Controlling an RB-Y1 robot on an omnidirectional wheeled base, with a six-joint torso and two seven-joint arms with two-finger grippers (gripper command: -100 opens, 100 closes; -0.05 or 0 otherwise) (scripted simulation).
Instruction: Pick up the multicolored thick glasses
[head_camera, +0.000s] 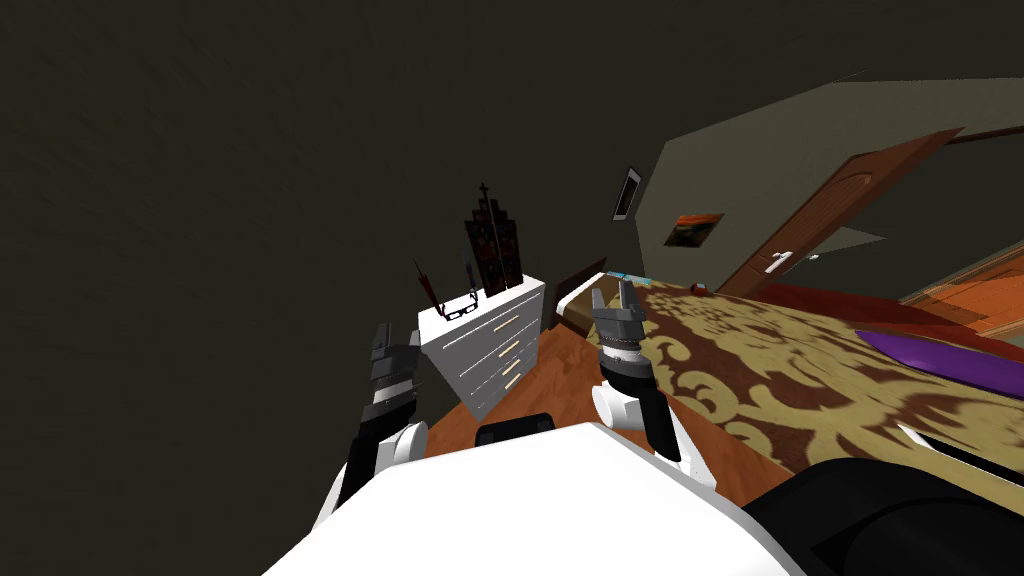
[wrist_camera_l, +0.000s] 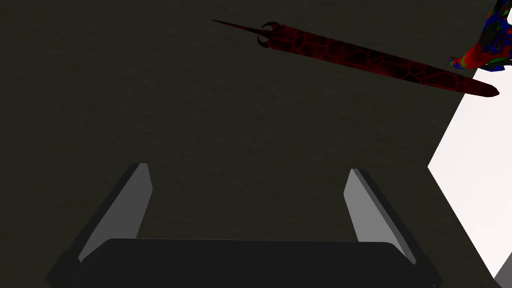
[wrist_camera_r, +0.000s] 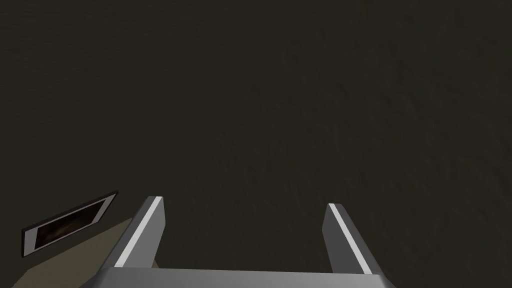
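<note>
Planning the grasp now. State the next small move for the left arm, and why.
Probably swing the left jaws sideways toward the multicoloured thick-framed glasses on the white chest of drawers. The jaws stand open but face the dark wall, with the glasses off to one side, past a dark red patterned spike; nothing lies between them yet.

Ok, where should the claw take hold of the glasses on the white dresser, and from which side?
Probably the thick front frame at the bridge, pinched front to back. The glasses sit near the front edge of the dresser top, lenses facing the robot, with a slim dark red spike close beside them. Coming down from above with the open left claw, the nearer one, looks safest.
</note>
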